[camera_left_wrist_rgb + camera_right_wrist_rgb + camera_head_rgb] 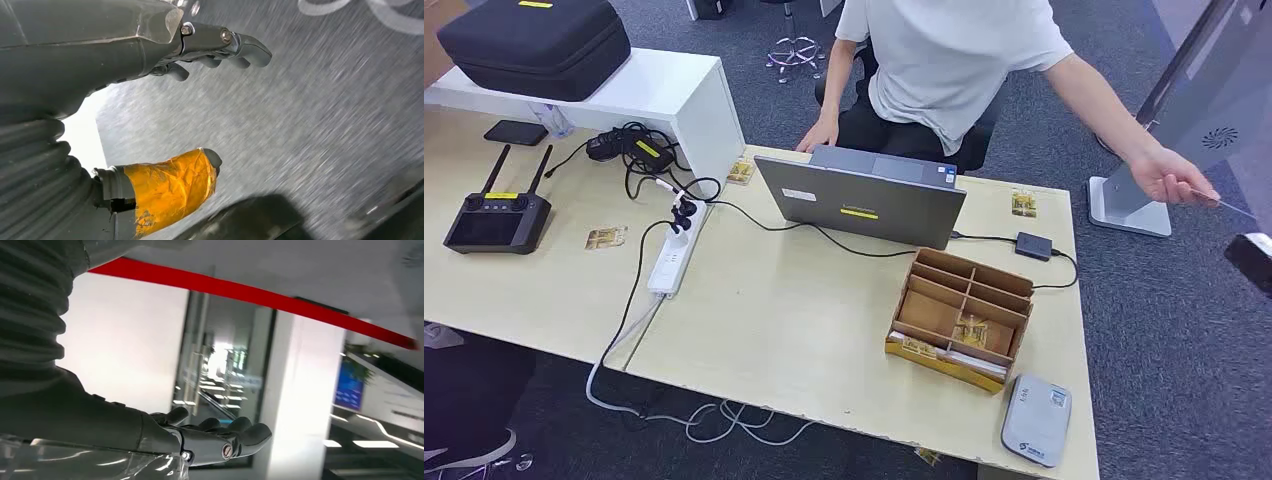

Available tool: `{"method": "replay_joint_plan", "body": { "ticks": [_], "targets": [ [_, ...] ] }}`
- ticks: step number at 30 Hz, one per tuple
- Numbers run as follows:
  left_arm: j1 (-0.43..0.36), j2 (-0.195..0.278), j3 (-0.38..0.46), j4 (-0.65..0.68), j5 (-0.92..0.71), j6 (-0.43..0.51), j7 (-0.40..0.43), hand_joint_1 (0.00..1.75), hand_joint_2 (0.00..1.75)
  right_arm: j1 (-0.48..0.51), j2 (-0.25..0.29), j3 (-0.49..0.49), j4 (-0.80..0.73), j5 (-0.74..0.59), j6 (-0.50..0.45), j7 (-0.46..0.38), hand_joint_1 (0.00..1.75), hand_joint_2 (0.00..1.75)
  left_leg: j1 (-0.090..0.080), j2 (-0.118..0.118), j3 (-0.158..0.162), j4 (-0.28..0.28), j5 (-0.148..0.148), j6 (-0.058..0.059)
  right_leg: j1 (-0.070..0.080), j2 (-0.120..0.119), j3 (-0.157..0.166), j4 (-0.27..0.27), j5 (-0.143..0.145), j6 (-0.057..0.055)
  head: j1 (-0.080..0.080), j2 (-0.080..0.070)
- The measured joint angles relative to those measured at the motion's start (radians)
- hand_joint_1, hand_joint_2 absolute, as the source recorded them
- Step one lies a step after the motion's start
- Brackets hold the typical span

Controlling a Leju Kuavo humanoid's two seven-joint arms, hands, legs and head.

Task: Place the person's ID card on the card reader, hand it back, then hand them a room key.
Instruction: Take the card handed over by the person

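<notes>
While a person's hand (1169,180) holds a thin ID card (1224,205) out beyond the table's far right corner, the right hand (1252,260) is seen only as a dark tip at the picture's edge just beside it, apart from the card. Its fingers (235,432) lie loosely apart and hold nothing. The left hand (200,55) hangs over grey carpet, fingers spread from the tape-wrapped thumb (170,187) and empty; the card reader (1036,420) lies at the table's near right corner, beside a cardboard organiser (961,318).

Desk (804,320): laptop (864,200) centre; power strip (669,262) w/ cables left; remote (496,218) far left; black case (534,40) on shelf (664,95).
</notes>
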Motion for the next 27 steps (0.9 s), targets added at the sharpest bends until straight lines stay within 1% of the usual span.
{"method": "replay_joint_plan", "body": {
  "ticks": [2, 5, 9, 11, 15, 16, 20, 22, 26, 27],
  "targets": [
    [0.0, -0.002, -0.009, 0.0, -0.001, 0.021, -0.02, 0.0, 1.75, -0.004, 0.025, 0.01, -0.015, 0.01, -0.002, 0.001, 0.0, 1.75, 0.0, -0.001, 0.0, 0.0, 0.0, 0.0, 0.0, -0.001, 0.0, 0.0, 0.0, 0.0, 0.0, 0.0],
    [0.0, -0.011, -0.035, 0.0, -0.002, 0.058, -0.052, 0.0, 1.75, -0.013, 0.097, 0.034, -0.049, 0.03, -0.017, 0.002, 0.0, 1.75, 0.001, -0.002, -0.001, 0.0, 0.001, -0.001, 0.001, -0.002, 0.0, 0.0, 0.0, 0.0, 0.0, 0.0],
    [0.0, -0.021, -0.048, 0.002, 0.001, 0.05, -0.053, 0.0, 1.75, -0.015, 0.181, 0.056, -0.085, 0.036, -0.039, -0.011, 0.0, 1.75, 0.001, -0.002, -0.001, 0.0, 0.001, -0.001, 0.001, -0.001, 0.0, 0.0, 0.0, 0.0, 0.0, 0.0],
    [0.0, -0.023, -0.05, 0.002, 0.002, 0.038, -0.056, 0.0, 1.75, -0.014, 0.214, 0.066, -0.102, 0.04, -0.043, -0.017, 0.0, 1.75, 0.001, -0.002, -0.001, 0.0, 0.001, -0.001, 0.001, -0.002, -0.001, 0.0, 0.0, 0.0, 0.0, 0.0],
    [-0.001, -0.024, -0.05, 0.003, 0.006, -0.021, -0.064, 0.0, 0.0, -0.014, 0.263, 0.076, -0.125, 0.042, -0.044, -0.023, 0.0, 1.75, 0.001, -0.003, -0.001, 0.0, 0.001, -0.001, 0.001, -0.002, -0.001, 0.0, 0.0, 0.0, 0.0, 0.0],
    [-0.002, -0.024, -0.05, 0.004, 0.011, -0.049, -0.065, 0.0, 0.0, -0.014, 0.272, 0.078, -0.129, 0.042, -0.044, -0.027, 0.0, 1.75, 0.001, -0.003, -0.001, 0.0, 0.001, -0.001, 0.001, -0.002, -0.001, 0.0, 0.0, 0.0, 0.0, 0.0],
    [-0.007, -0.03, -0.043, 0.005, 0.048, -0.185, -0.084, 0.0, 1.75, -0.014, 0.302, 0.084, -0.134, 0.038, -0.044, -0.048, 0.0, 1.75, 0.0, -0.003, -0.001, 0.0, 0.001, -0.001, 0.001, -0.002, 0.0, 0.0, 0.0, 0.0, 0.0, 0.0],
    [-0.008, -0.037, -0.04, 0.005, 0.058, -0.217, -0.093, 0.0, 1.75, -0.014, 0.311, 0.087, -0.134, 0.034, -0.044, -0.054, 0.0, 1.75, 0.0, -0.003, -0.002, 0.0, 0.001, -0.001, 0.0, -0.003, 0.0, 0.0, 0.0, 0.0, 0.0, 0.0],
    [-0.009, -0.042, -0.037, 0.005, 0.066, -0.232, -0.097, 0.0, 1.75, -0.014, 0.317, 0.088, -0.134, 0.029, -0.044, -0.059, 0.0, 1.75, 0.0, -0.003, -0.002, 0.0, 0.001, -0.001, 0.0, -0.003, 0.0, 0.0, 0.0, 0.0, 0.0, 0.0],
    [-0.009, -0.043, -0.035, 0.005, 0.067, -0.234, -0.097, 0.0, 1.75, -0.013, 0.318, 0.088, -0.134, 0.027, -0.044, -0.06, 0.44, 1.75, 0.0, -0.003, -0.002, 0.0, 0.001, -0.001, 0.0, -0.003, -0.001, 0.0, 0.0, 0.0, 0.0, 0.0]
  ]
}}
